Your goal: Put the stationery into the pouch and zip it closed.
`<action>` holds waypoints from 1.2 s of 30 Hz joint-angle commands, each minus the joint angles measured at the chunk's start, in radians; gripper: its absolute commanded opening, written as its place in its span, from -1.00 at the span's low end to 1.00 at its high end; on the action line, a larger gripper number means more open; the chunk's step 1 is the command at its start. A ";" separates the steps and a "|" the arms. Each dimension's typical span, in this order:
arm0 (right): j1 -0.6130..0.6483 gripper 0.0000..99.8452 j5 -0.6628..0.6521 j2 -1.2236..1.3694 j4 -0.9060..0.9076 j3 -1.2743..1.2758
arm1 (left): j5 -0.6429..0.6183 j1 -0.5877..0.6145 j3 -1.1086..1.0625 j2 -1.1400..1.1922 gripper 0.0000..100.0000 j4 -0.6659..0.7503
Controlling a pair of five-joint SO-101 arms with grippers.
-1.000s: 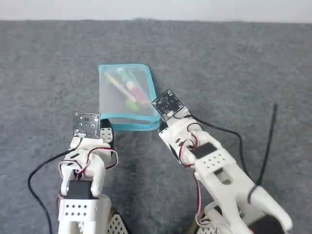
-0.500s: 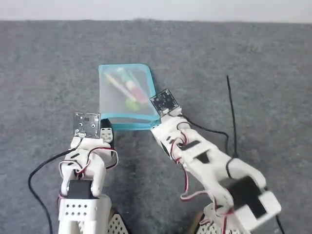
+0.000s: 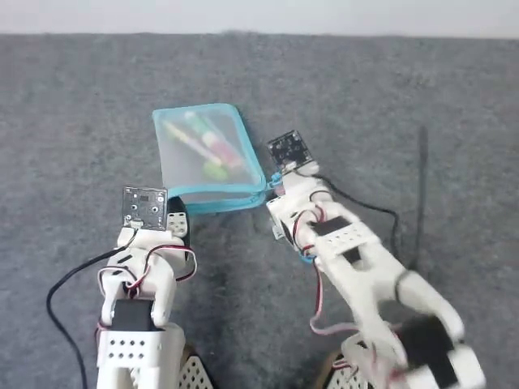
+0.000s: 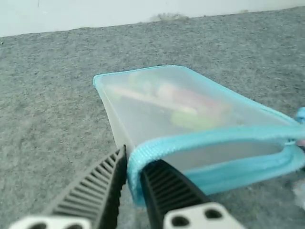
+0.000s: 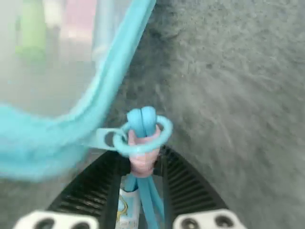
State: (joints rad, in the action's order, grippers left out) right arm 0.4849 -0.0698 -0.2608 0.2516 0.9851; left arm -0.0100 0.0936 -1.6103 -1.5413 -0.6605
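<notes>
A translucent pouch (image 3: 204, 156) with a teal zipper band lies on the grey carpet, with pink, green and yellow stationery (image 3: 209, 146) inside. My left gripper (image 4: 131, 183) is shut on the pouch's teal edge at its near left corner (image 3: 180, 212). My right gripper (image 5: 142, 164) is shut on the zipper pull, a teal cord loop with a pink bead (image 5: 142, 151), at the pouch's near right corner (image 3: 274, 182). The pouch (image 4: 181, 112) shows its contents blurred through the wall.
Grey carpet (image 3: 389, 105) covers the whole table up to a white wall at the back. A black cable (image 3: 420, 186) trails on the right of the right arm, and another (image 3: 61, 300) loops beside the left arm's base.
The right gripper has pulled the zipper pull to the right, and the pouch has turned and shifted slightly left and back. The black cable on the right swung. The left arm stayed still.
</notes>
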 commanded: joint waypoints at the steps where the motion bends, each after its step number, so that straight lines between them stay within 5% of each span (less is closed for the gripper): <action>1: -0.015 -0.99 -0.083 -0.349 0.495 -0.126 | 0.015 -0.009 0.061 -0.026 -0.98 0.021; 7: 0.041 -0.97 -0.227 -0.584 0.806 -0.143 | 0.017 -0.009 0.059 -0.026 -0.98 0.021; 14: 0.202 -0.43 -0.284 -0.613 0.974 -0.143 | 0.017 -0.009 0.059 -0.026 -0.98 0.021; 36: 0.206 -0.36 -0.298 -0.197 0.599 -0.216 | 0.017 -0.009 0.059 -0.026 -0.98 0.021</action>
State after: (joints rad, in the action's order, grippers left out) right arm 0.6874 -0.3521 -0.4956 0.9022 0.8761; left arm -0.0100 0.0875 -1.6103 -1.5413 -0.6605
